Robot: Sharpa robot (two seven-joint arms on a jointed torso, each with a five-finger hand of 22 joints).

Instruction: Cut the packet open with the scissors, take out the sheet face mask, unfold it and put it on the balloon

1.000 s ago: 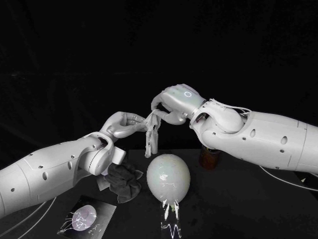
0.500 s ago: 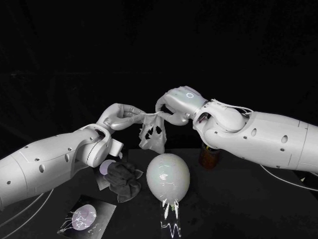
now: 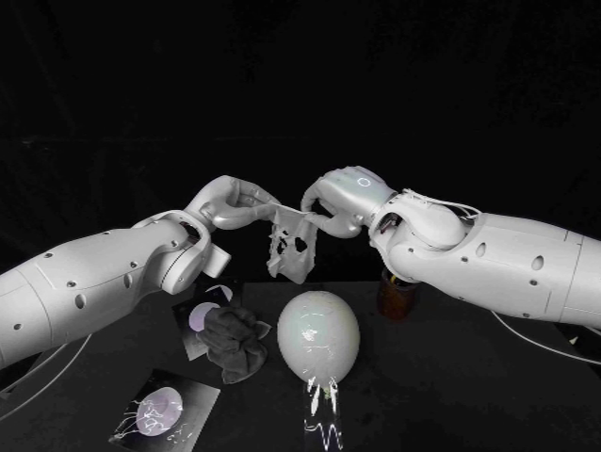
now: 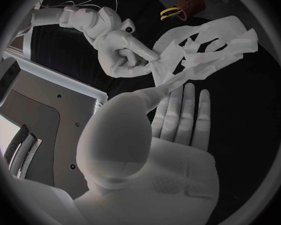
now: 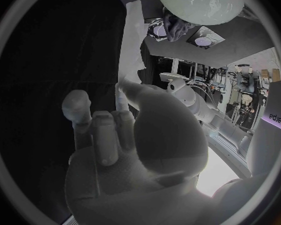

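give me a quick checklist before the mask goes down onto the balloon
1. Grip of the left hand on the sheet mask: ok, one top corner is pinched.
2. Grip of the right hand on the other top corner: ok.
3. Mask fully unfolded: not ok, it hangs creased and narrow.
4. The balloon upright and bare: ok.
5. Mask centred over the balloon: cannot tell.

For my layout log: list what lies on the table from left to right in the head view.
printed packet → dark cloth → balloon → brown holder
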